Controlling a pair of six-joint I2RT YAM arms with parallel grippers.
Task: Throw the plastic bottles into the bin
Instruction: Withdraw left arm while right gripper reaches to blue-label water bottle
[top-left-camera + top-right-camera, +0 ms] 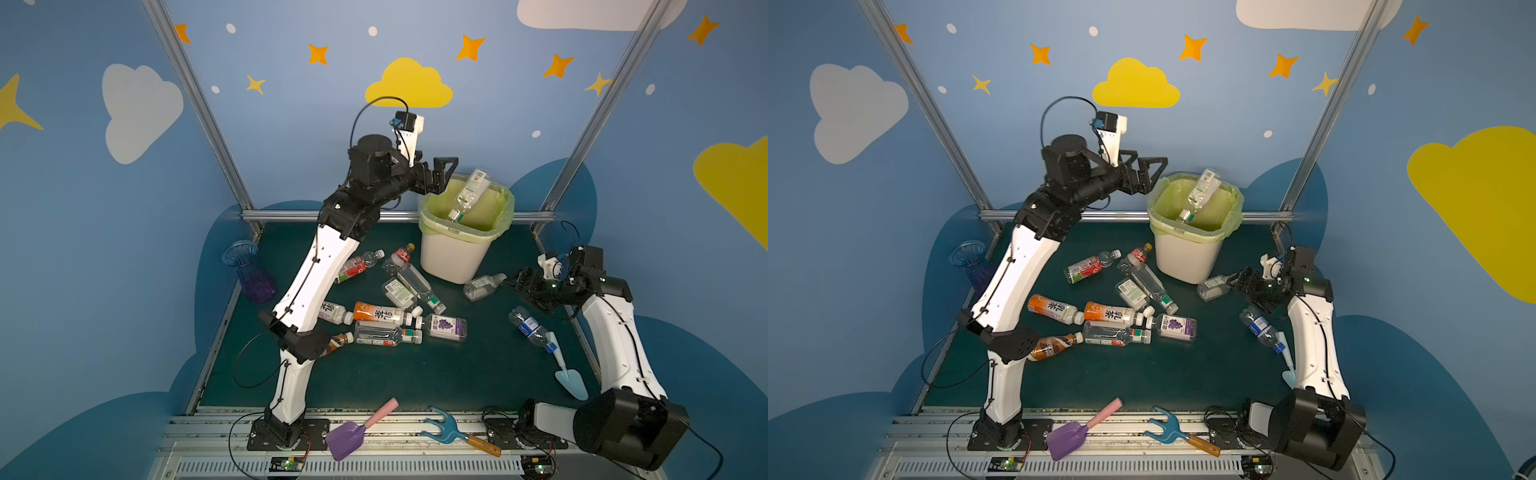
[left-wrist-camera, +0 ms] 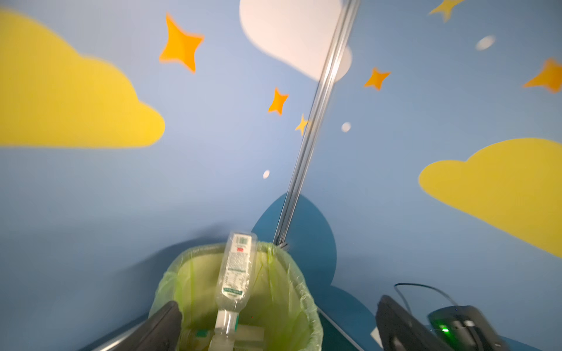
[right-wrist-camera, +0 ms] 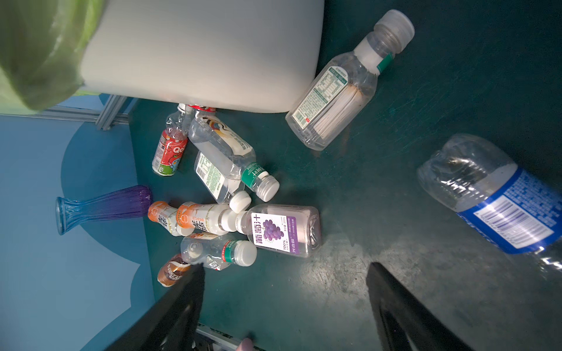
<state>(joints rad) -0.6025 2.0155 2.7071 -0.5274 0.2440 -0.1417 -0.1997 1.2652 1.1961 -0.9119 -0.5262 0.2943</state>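
The cream bin (image 1: 451, 257) (image 1: 1183, 257) with its yellow-green bag stands at the back of the green mat. A clear bottle with a white-green label (image 1: 469, 193) (image 1: 1202, 191) (image 2: 235, 270) is tipped cap-down in the bin's mouth, free of any grip. My left gripper (image 1: 444, 175) (image 1: 1144, 166) (image 2: 279, 331) hangs open just left of the rim, holding nothing. Several bottles (image 1: 395, 307) (image 3: 213, 194) lie heaped mid-mat. Low on the right, my right gripper (image 1: 515, 291) (image 1: 1246, 286) (image 3: 286, 304) stands open and empty beside a clear bottle (image 1: 482, 286) (image 3: 340, 91).
A blue-label bottle (image 1: 530, 328) (image 3: 492, 206) lies on the right over a pale blue trowel (image 1: 569, 374). A blue-purple vase (image 1: 249, 270) stands at the left edge. A purple shovel (image 1: 353, 432) and a blue fork (image 1: 449, 428) rest on the front rail.
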